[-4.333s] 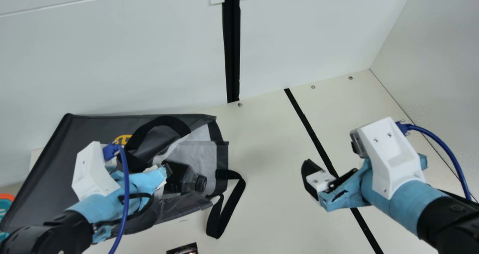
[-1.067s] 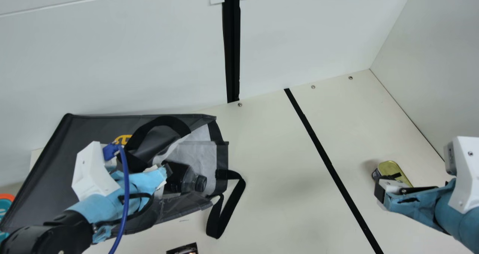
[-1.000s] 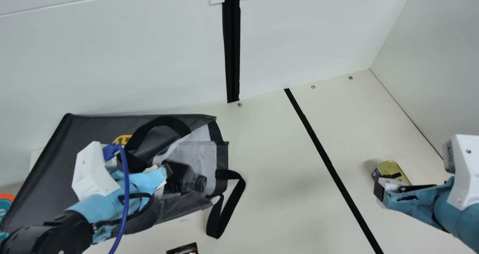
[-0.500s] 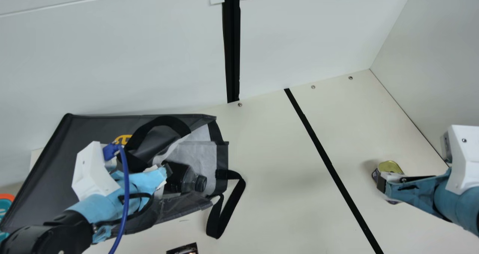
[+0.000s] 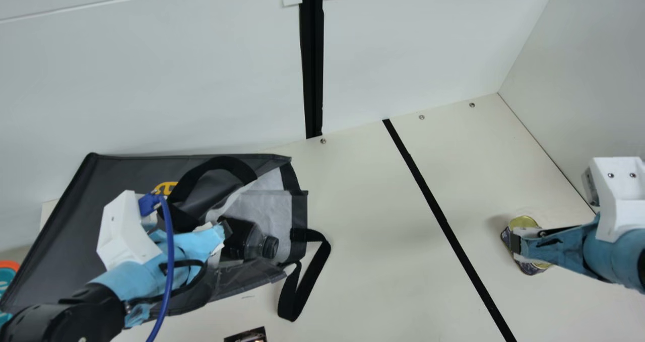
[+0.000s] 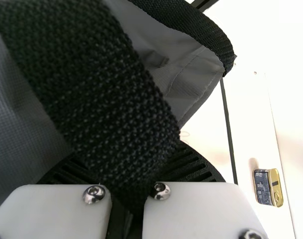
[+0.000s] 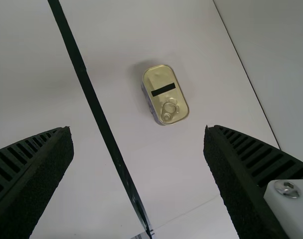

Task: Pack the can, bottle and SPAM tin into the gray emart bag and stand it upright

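In the main view my left gripper (image 5: 224,231) is at the mouth of the gray emart bag (image 5: 121,165), which lies on its side. The left wrist view has my left gripper (image 6: 129,191) shut on the bag's black strap (image 6: 106,99). A dark bottle (image 5: 247,238) lies in the bag's mouth, cap outward. At the right, my right gripper (image 5: 515,244) is above the SPAM tin (image 5: 524,222), partly covering it. In the right wrist view my right gripper (image 7: 139,139) is open, its fingers wide apart, with the tin (image 7: 164,94) beyond the fingertips.
A black strip (image 5: 428,196) crosses the table between bag and tin. The bag's other handle (image 5: 302,291) lies on the table. A dark item (image 5: 247,335) shows at the near edge, an orange and teal one (image 5: 7,271) at far left. White walls stand behind and at right.
My right arm has swung right from mid-table to the SPAM tin, and over the last second its wrist has shifted slightly left and farther back. The left arm, bag and bottle have stayed still.
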Robot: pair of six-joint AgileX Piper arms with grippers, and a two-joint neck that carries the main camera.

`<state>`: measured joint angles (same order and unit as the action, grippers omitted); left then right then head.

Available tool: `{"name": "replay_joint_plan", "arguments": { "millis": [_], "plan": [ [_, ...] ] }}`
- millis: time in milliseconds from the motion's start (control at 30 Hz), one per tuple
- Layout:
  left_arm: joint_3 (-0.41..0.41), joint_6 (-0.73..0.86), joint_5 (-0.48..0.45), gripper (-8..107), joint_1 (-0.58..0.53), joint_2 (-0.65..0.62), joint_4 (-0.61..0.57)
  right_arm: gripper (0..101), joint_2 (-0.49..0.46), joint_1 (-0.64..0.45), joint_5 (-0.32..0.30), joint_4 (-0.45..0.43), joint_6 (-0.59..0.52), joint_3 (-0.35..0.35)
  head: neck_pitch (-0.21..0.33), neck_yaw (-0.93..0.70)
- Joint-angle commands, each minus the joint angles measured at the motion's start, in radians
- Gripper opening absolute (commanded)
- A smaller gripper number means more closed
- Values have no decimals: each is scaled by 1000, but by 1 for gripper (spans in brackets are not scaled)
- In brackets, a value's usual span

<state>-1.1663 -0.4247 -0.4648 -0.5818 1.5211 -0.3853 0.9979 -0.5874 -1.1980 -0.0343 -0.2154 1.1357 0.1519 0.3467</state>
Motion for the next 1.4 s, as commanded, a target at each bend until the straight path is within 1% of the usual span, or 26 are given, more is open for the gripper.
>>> {"name": "replay_joint_plan", "arguments": {
  "millis": [0,300,767,1067,1367],
  "plan": [
    [0,0,0,-8,0,0,0,95,13,-16,9,10,-43,-3,23,2],
    [0,0,0,-8,0,0,0,95,91,-110,54,66,-203,-6,23,2],
    [0,0,0,-8,0,0,0,95,231,-240,76,165,-433,23,23,2],
    [0,0,0,-8,0,0,0,95,324,-289,77,213,-526,44,23,2],
    [0,0,0,-8,0,0,0,95,400,-315,81,238,-591,48,23,2]
  ]
}}
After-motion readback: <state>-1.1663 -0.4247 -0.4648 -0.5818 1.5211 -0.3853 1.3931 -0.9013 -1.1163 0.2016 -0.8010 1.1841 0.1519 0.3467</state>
